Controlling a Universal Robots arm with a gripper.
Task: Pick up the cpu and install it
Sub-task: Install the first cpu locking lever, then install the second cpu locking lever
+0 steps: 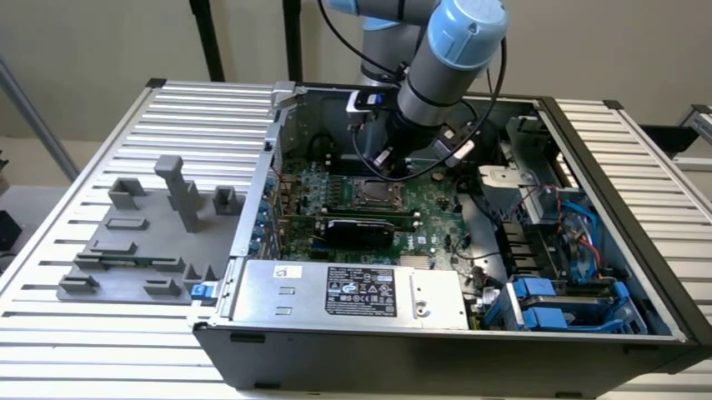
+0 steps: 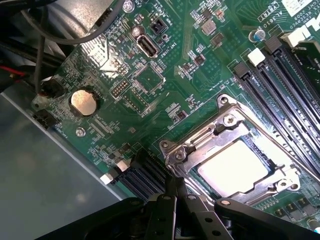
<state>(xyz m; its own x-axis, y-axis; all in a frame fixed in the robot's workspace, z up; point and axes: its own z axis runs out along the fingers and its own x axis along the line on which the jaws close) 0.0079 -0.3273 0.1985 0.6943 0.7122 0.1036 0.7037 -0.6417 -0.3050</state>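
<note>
The cpu [image 2: 232, 167] is a pale silver square lying flat inside the metal socket frame [image 2: 186, 150] on the green motherboard [image 2: 150, 80]. In the exterior view the cpu [image 1: 373, 194] sits in the socket at the middle of the board, inside the open computer case. My gripper [image 2: 176, 189] is shut, its black fingers pressed together with nothing between them, right at the near corner of the socket frame. The exterior view has my gripper [image 1: 389, 172] hanging just above the far edge of the socket, under the blue and grey arm.
Black memory slots [image 2: 285, 85] run beside the socket. A coin battery [image 2: 83, 101] and cables [image 2: 40, 60] lie on the board's other side. The power supply [image 1: 345, 292] fills the case front, blue drive bays [image 1: 556, 304] the exterior view's right. Grey fixture blocks [image 1: 167, 225] stand on the slatted table.
</note>
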